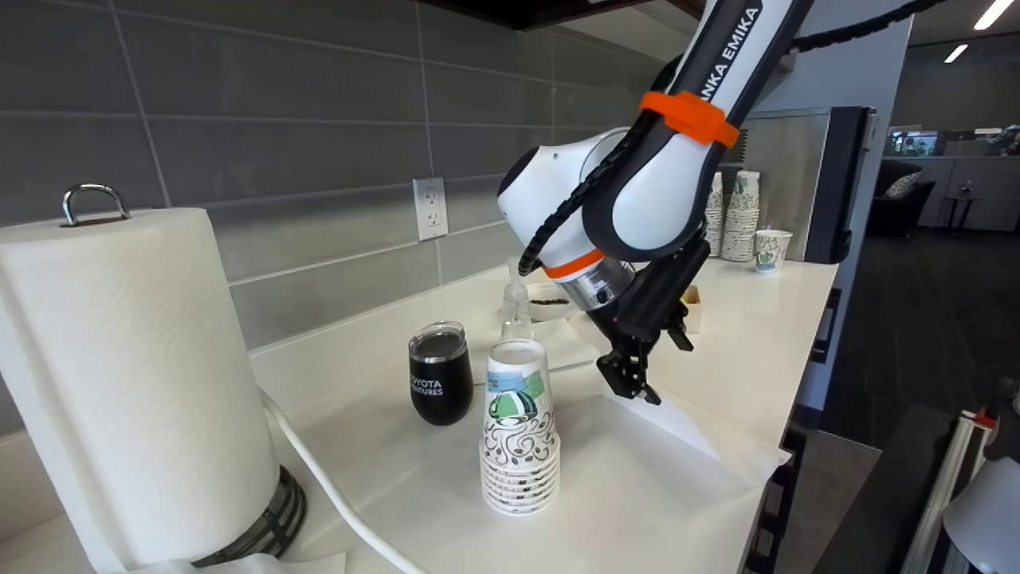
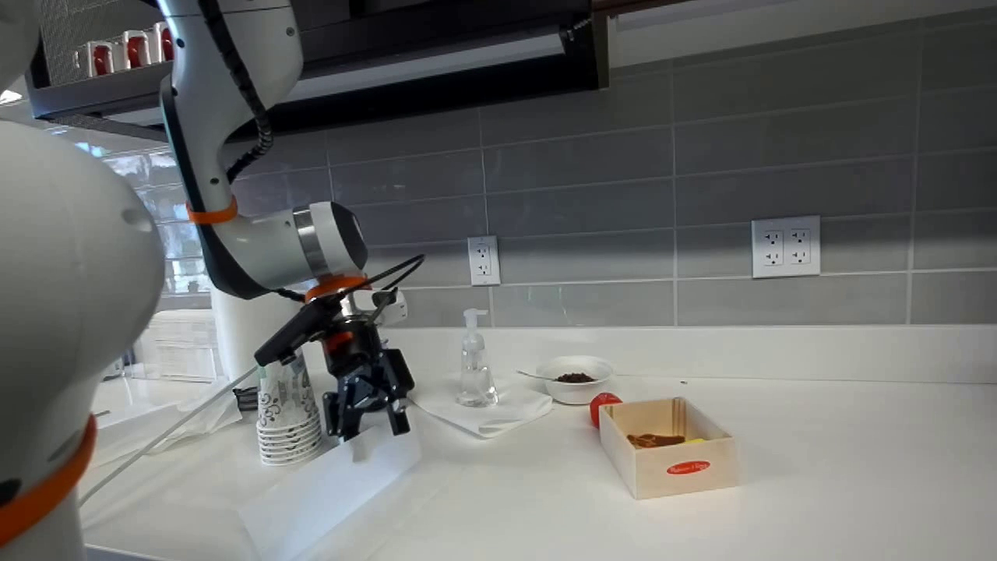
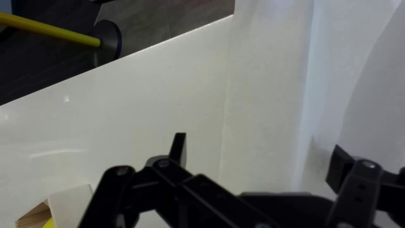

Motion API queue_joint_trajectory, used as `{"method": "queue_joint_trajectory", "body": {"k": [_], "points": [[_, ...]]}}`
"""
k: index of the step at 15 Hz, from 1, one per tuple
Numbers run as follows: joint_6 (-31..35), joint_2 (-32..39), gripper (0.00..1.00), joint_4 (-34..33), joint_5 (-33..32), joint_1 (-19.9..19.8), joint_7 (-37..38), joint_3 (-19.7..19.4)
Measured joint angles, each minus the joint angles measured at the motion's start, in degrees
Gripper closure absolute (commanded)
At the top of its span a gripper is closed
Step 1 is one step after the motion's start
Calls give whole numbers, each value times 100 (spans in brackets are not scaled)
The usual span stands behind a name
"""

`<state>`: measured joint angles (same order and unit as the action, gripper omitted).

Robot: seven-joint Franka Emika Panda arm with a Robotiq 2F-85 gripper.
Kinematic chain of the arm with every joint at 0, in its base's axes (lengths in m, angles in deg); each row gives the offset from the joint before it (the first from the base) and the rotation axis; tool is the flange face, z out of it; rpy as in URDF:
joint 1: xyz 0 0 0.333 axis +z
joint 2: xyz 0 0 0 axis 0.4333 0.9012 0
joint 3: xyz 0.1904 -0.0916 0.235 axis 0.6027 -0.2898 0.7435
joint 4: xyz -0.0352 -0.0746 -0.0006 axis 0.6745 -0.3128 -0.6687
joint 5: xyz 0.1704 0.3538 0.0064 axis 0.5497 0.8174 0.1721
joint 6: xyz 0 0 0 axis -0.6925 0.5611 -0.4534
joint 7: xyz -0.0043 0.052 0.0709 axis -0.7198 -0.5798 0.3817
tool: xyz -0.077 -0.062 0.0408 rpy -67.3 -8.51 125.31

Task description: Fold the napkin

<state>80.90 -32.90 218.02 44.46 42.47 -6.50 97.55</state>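
Wrist view shows us the gripper [image 3: 258, 153], its black jaws spread wide, with the napkin [image 3: 265, 95], a thin, plain white sheet bearing a long crease, visible between them. We find that sheet just beside the tapered, swirl-printed stack of paper cups [image 1: 519, 434], which stands close to the gripper, and near the stack, a rounded black tumbler [image 1: 441, 391]. On the stack's far side from the napkin we see the thick, embossed paper-towel roll [image 1: 143, 383]; well apart from the stack sits an open-topped, pale wooden box [image 2: 662, 477].
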Motion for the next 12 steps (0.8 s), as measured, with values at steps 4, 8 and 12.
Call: {"method": "queue_joint_trajectory", "body": {"k": [4,8,12], "points": [[-309,-177,0,5,-34,-55,112,-2],[-342,-211,0,73,-34,-225,209,-46],[-342,-220,0,220,-34,-414,349,-158]]}}
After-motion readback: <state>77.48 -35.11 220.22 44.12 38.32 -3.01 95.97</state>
